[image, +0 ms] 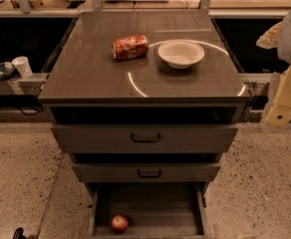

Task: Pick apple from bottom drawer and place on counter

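The apple [119, 223] is small, red and round, and lies on the dark floor of the open bottom drawer [150, 203], near its front left corner. The counter [85, 68] is the wide glossy grey-brown top of the cabinet. My gripper [285, 101] shows as a cream-coloured part below a white arm segment at the right edge. It hangs beside the counter's right side, far above and to the right of the apple, and touches nothing I can see.
A crushed red soda can [130, 47] and a white bowl [181, 53] sit on the counter's far half. Two wider drawers with black handles [146, 138] are above the bottom drawer. A white cup [22, 65] stands on a ledge at left. The floor is speckled.
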Robot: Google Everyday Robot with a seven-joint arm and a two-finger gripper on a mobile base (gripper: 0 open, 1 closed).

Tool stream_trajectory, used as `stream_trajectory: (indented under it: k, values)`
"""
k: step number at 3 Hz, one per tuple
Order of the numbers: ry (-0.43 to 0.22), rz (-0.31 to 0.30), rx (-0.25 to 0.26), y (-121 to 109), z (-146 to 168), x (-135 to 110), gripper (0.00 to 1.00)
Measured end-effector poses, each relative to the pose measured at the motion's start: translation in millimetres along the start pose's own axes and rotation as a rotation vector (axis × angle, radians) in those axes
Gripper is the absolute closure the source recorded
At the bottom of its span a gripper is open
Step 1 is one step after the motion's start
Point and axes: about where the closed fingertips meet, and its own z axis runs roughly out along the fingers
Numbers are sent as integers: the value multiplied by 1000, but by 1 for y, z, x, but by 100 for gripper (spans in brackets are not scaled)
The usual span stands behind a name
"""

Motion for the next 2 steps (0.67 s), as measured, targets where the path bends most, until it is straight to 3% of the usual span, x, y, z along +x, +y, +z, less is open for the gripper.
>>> stream_trajectory:
  k: [1, 2]
  values:
    - [-2, 0, -1, 0, 1, 0, 0]
    - [-162, -15, -100, 35, 63, -35, 0]
